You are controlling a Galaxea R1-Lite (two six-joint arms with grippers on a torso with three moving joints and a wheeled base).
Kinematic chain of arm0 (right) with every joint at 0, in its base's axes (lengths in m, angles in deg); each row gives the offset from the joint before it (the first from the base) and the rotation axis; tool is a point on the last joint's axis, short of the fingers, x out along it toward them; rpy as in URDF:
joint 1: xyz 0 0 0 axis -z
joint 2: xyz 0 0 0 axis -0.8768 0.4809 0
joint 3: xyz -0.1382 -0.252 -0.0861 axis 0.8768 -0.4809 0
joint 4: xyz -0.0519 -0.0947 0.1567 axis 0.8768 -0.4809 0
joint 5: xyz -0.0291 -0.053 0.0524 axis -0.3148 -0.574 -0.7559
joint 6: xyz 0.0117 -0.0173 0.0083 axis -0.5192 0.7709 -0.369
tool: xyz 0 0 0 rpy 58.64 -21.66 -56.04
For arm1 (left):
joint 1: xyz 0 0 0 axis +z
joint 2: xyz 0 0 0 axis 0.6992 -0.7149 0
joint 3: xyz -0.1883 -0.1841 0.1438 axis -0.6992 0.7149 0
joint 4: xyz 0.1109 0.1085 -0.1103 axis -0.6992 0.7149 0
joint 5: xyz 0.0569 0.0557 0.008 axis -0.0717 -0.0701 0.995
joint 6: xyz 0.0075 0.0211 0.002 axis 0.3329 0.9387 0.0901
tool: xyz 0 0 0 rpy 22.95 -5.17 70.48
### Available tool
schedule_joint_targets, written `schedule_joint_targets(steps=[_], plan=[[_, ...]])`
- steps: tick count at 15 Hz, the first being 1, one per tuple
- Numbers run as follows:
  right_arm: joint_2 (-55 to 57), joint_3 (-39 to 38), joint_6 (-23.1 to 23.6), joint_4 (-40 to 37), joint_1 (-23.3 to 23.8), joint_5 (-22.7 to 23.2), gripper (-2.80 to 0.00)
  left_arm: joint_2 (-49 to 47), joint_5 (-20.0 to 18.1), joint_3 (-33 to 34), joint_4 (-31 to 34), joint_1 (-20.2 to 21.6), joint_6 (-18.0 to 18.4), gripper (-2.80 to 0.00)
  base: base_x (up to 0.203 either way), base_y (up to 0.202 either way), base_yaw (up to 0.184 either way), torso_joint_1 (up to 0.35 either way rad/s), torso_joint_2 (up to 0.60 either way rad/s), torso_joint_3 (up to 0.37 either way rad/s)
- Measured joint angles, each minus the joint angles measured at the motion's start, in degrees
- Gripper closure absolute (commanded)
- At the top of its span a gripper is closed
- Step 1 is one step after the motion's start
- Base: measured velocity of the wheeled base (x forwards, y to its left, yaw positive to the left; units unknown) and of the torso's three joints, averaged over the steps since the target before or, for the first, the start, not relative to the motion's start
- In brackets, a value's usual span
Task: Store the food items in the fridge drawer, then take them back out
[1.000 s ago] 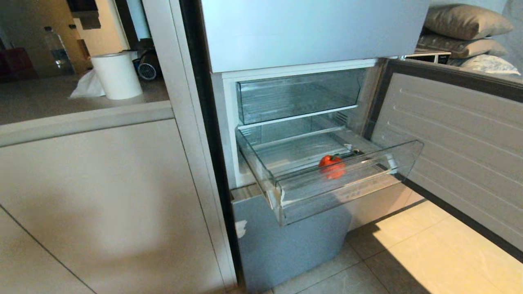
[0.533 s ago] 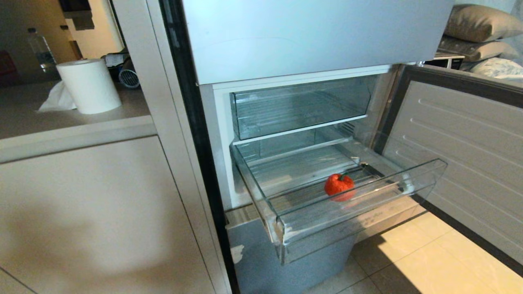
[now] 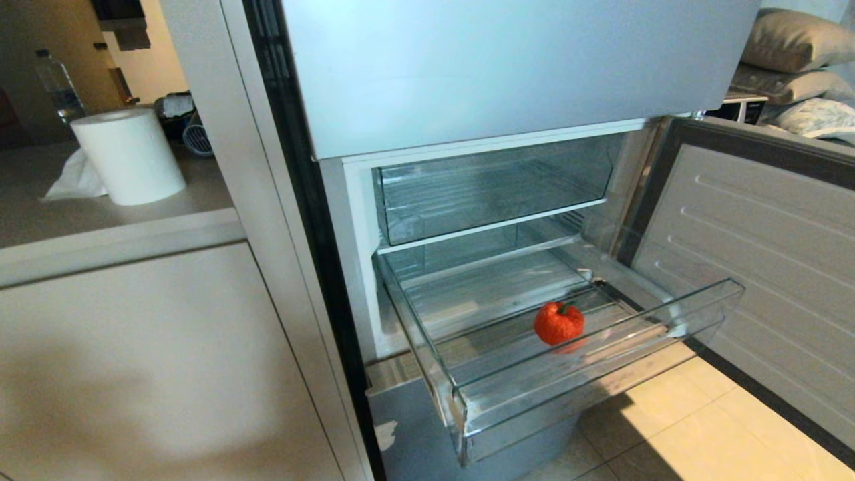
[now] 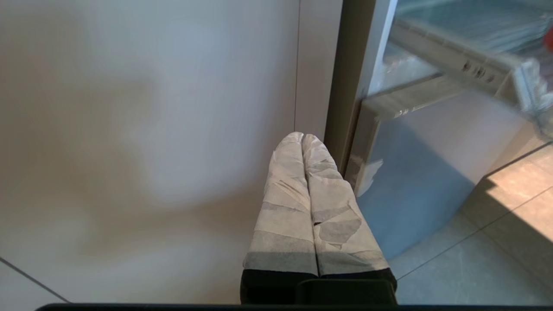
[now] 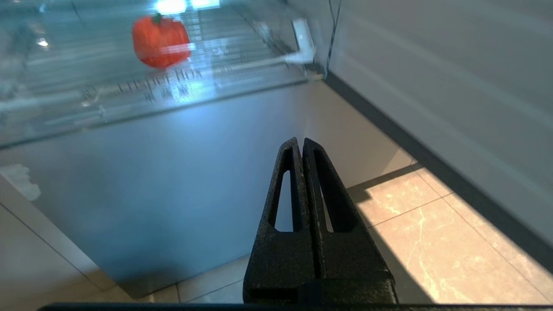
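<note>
One food item (image 3: pixel 559 323), a small round orange-red piece with a green stalk, lies inside the fridge drawer (image 3: pixel 588 377), which is pulled out with its clear front facing me. The right wrist view shows the same food item (image 5: pixel 160 35) through the fridge drawer's clear front (image 5: pixel 142 93). My right gripper (image 5: pixel 301 140) hangs below and in front of that drawer, shut and empty, pointing at the lower fridge panel. Beside the fridge's left edge, my left gripper (image 4: pixel 302 136), with taped fingers, is shut and empty in front of the cabinet. Neither gripper shows in the head view.
A taller clear drawer (image 3: pixel 487 184) sits above. The fridge door (image 3: pixel 768 267) stands open to the right over the tiled floor (image 3: pixel 668 427). A closed silver panel (image 3: pixel 501 67) is overhead. The counter at left holds a paper towel roll (image 3: pixel 127 155) and a bottle (image 3: pixel 60 83).
The whole head view has shifted, with the fridge and drawer now lower in it, so the camera has moved. The food item has kept its place in the drawer.
</note>
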Motion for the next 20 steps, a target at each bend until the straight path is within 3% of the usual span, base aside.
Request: schedule_joint_targets(steps=[8, 15, 20], plan=[[0.0, 0.0, -0.1, 0.0, 0.0, 0.0, 0.0, 0.0, 0.0, 0.0, 0.0, 0.0, 0.0, 0.0, 0.0, 0.0, 0.0, 0.211, -0.43, -0.214], [0.0, 0.4, 1.3, -0.3, 0.0, 0.1, 0.0, 0.0, 0.0, 0.0, 0.0, 0.0, 0.0, 0.0, 0.0, 0.0, 0.0, 0.007, -0.01, -0.006], [9.8, 15.5, 2.0, -5.6, 0.0, 1.6, 0.0, 0.0, 0.0, 0.0, 0.0, 0.0, 0.0, 0.0, 0.0, 0.0, 0.0, 0.0, 0.0, 0.0]])
